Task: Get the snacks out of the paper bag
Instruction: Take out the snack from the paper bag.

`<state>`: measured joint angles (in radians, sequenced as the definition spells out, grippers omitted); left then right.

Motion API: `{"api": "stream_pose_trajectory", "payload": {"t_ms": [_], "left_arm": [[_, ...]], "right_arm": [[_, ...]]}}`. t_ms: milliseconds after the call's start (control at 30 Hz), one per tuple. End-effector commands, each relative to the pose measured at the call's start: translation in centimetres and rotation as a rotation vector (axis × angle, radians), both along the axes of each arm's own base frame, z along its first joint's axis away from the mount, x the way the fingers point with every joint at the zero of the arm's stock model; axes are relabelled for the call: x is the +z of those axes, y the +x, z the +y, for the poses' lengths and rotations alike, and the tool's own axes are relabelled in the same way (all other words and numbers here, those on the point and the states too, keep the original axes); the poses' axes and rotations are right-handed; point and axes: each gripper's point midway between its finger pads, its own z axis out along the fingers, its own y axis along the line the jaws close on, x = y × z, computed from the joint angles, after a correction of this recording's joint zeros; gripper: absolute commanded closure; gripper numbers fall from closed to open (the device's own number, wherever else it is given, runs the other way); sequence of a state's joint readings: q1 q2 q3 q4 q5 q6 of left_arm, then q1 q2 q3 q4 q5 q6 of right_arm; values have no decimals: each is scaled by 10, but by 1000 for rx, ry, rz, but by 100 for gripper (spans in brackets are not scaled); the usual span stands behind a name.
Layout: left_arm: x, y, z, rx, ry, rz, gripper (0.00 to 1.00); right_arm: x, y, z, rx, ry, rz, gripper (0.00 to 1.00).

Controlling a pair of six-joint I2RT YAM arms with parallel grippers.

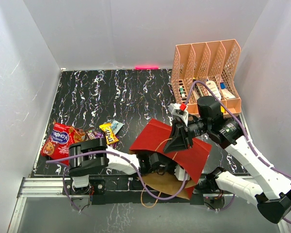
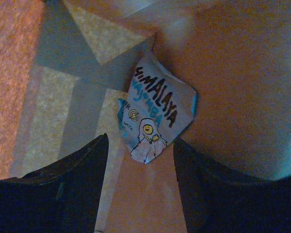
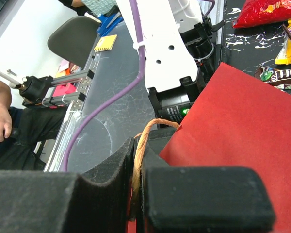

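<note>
tightly, right end effector (image 3: 136, 187) pinches cord handle (image 3: 142, 141); left end effector (image 2: 140, 167) gapes.

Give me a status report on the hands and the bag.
Right hand shut on bag handle. Left hand open inside paper bag, straddling Himalaya packet. Nothing blocking it.

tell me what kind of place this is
Likely a robotics lab test cell: white panels box in a black marbled table, and two robot arms sit on an aluminium rail.
</note>
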<state>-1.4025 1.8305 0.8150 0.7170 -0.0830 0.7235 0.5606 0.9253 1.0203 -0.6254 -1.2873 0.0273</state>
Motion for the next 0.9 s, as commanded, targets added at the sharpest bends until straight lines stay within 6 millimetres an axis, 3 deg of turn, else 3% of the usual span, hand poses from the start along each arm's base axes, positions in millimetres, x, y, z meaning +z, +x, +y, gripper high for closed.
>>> {"api": "stream_pose_trajectory", "payload": {"t_ms": [0,267,467,633,867], "left_arm": [[9,-15,8,-123,60,-41,44],[-2,-13,-9,-129,15,-88,42],[7,13,-24,-8,-106,-231,43],[3,28,-37,52,-180,-312,46],[15,47,-49,158,-275,-397,56]], "right_arm": [[14,-1,0,23,45,-56,93],[19,-2,0,35,61,-72,93],[23,-3,0,42,72,-77,93],[28,-4,0,47,87,-85,93],[31,-6,-1,50,92,-78,93]]}}
